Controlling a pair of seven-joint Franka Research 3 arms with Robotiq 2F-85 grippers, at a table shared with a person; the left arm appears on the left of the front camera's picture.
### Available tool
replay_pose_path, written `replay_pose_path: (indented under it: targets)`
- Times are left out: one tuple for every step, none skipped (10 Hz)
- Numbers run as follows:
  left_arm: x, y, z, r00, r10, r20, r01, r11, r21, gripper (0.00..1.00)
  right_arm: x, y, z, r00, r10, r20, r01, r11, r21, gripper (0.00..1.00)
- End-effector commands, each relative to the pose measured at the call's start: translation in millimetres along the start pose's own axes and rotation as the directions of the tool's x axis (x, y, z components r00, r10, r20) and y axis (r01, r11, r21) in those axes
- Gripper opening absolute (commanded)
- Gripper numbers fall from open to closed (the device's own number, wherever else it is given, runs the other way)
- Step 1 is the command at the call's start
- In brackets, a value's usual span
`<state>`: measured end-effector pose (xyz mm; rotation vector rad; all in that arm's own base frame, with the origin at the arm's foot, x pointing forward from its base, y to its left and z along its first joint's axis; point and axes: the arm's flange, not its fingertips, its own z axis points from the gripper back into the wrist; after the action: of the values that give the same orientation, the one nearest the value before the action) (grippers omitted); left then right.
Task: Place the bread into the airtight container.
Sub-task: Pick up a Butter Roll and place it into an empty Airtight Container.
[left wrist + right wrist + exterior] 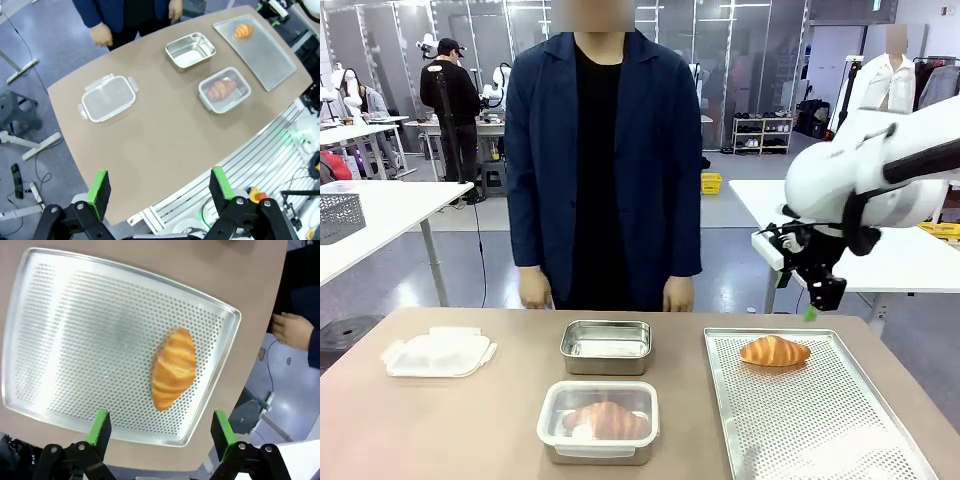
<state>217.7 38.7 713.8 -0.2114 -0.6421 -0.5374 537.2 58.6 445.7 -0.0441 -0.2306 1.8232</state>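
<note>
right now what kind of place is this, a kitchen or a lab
Most likely a robotics lab, not a kitchen: white work tables on an open floor, a storage rack behind, and a red stop button.

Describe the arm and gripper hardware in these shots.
Right arm: glossy white rounded shell, black section at the wrist. Right gripper: black bolted linkage, two green-padded fingers. Left gripper: same black build, green pads.

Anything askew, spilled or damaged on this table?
Nothing stands out. One golden croissant lies whole on the perforated metal tray, a second croissant sits in the near container, the empty steel container stands upright and the translucent plastic lid lies flat.
</note>
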Motion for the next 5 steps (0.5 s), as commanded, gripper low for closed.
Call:
replay_pose_path:
  targets:
    - [1,0,0,1.000,-0.007,0.002,0.007,1.000,-0.005,1.00,-4,-28,-25,0.999,-0.053,-0.011,0.053,0.998,0.032,1.00]
    - [1,0,0,1.000,-0.007,0.002,0.007,1.000,-0.005,1.00,-9,-37,-42,0.997,-0.080,0.016,0.078,0.995,0.059,1.00]
    - [1,0,0,1.000,-0.007,0.002,0.007,1.000,-0.005,1.00,-13,-43,-61,0.993,-0.116,0.014,0.115,0.992,0.053,1.00]
    - [1,0,0,1.000,-0.007,0.002,0.007,1.000,-0.005,1.00,-16,-39,-79,0.990,-0.135,0.037,0.133,0.989,0.063,1.00]
    - [1,0,0,1.000,-0.007,0.002,0.007,1.000,-0.005,1.00,-16,-38,-96,0.987,-0.157,0.034,0.154,0.985,0.074,1.00]
